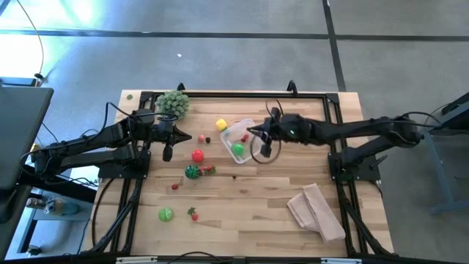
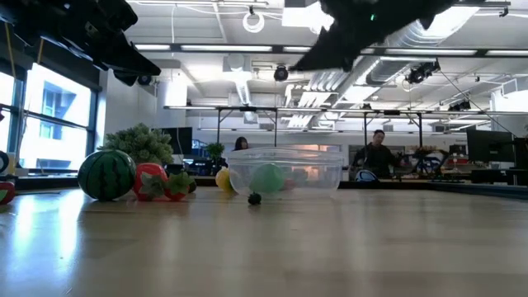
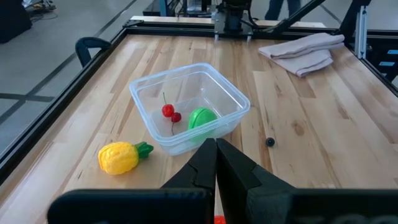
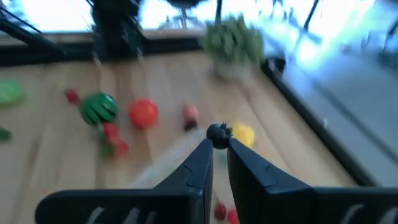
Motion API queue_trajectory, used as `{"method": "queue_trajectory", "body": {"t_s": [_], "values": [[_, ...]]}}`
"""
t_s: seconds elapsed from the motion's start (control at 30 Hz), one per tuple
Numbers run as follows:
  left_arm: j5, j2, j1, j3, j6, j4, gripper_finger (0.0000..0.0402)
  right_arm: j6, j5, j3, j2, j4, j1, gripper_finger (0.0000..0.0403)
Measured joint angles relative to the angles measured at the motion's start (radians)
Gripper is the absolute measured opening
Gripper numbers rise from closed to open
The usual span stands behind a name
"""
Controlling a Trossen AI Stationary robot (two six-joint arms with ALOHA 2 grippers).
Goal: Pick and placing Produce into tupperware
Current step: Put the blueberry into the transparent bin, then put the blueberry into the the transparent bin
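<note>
The right gripper (image 1: 258,134) sits just right of centre in the high view, poised over the right-hand rim of the tupperware (image 1: 236,139); in the right wrist view its fingers (image 4: 202,163) are pinched on a small dark berry (image 4: 217,131) held at their very tips, with the blurred clear rim of the tub showing under and just ahead of them; so the coming move appears to turn on one relation only, that the tub's open mouth lies straight below and slightly toward frame-left of the held berry, and a short carry inward followed by a release should drop it in; the tub is squarish, so no long axis matters, though it sits skewed to the table edges; inside it already lie a green fruit (image 3: 202,118) and a pair of red cherries (image 3: 170,112); the left gripper (image 1: 168,150), at centre-left of the high view, is clenched on nothing and hangs above the table, well clear of the tub, so the right arm is plainly the nearer one; the rest of the produce lies on the wood toward frame-left and below the tub: a yellow pineapple (image 1: 221,125) just beside its upper-left corner, a red tomato (image 1: 197,155), a small watermelon (image 1: 192,172), a green fruit near the lower edge (image 1: 165,214); another dark berry (image 3: 270,142) rests on the table near the tub.
</note>
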Motion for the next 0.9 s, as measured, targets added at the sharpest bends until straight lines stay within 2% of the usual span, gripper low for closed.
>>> {"method": "queue_trajectory", "body": {"t_s": [0.17, 0.37, 0.63, 0.9], "values": [[0.000, 0.000, 0.000, 0.000, 0.000, 0.000, 0.0001, 0.050, -0.141, 0.000, 0.108, -0.016, -0.109, 0.0034], [0.000, 0.000, 0.000, 0.000, 0.000, 0.000, 0.0001, 0.046, -0.227, 0.066, 0.287, -0.037, -0.165, 0.0034], [0.000, 0.000, 0.000, 0.000, 0.000, 0.000, 0.0001, 0.024, -0.249, 0.227, 0.429, -0.158, -0.164, 0.0034], [0.000, 0.000, 0.000, 0.000, 0.000, 0.000, 0.0001, 0.024, -0.252, 0.265, 0.419, -0.240, -0.164, 0.0034]]}}
